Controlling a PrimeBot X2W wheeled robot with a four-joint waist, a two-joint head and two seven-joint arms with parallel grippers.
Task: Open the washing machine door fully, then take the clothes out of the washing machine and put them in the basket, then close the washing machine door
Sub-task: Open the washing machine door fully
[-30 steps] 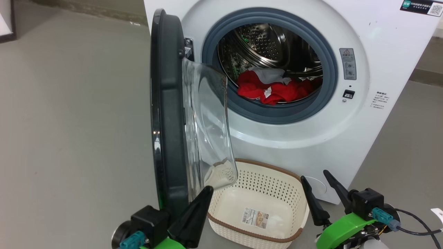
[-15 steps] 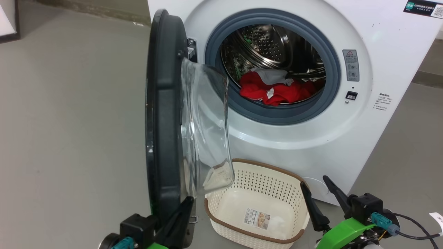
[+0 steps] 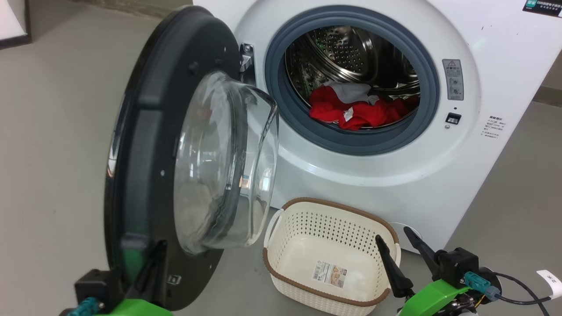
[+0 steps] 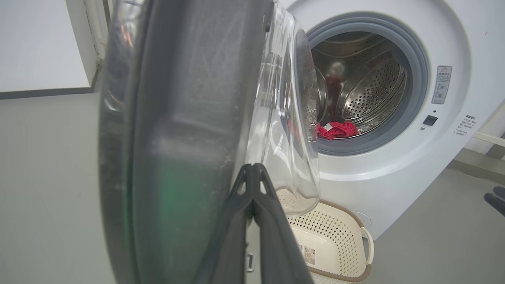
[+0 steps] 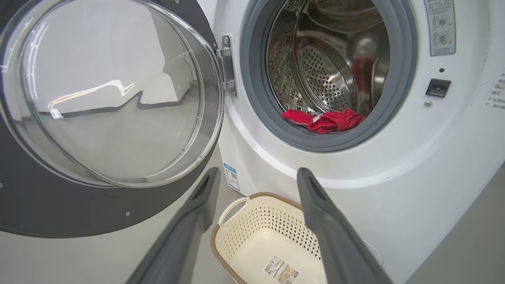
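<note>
The washing machine (image 3: pixel 373 175) stands with its door (image 3: pixel 145 131) swung out to the left, the glass bowl facing me. Red clothes (image 3: pixel 351 112) with a pale grey piece lie in the steel drum. The cream basket (image 3: pixel 307 228) sits on the floor under the opening, with only a paper label inside. My left gripper (image 3: pixel 160 248) is shut, with its tips against the lower inner face of the door's rim. The left wrist view shows the door (image 4: pixel 189 118) right at the left gripper (image 4: pixel 252 169). My right gripper (image 3: pixel 391 234) is open above the basket's right rim. In the right wrist view it (image 5: pixel 258 171) holds nothing, with the basket (image 5: pixel 256 232) below and the clothes (image 5: pixel 323 119) beyond.
Bare grey floor (image 3: pixel 57 153) spreads to the left of the door. A white panel with a dark edge (image 3: pixel 13 22) stands at the far left. A black cable and a white tag (image 3: pixel 549 278) trail from my right wrist.
The door has swung wider to the left, from edge-on to showing its inner face. My left gripper moved left with it, staying shut. The right gripper stayed open in place.
</note>
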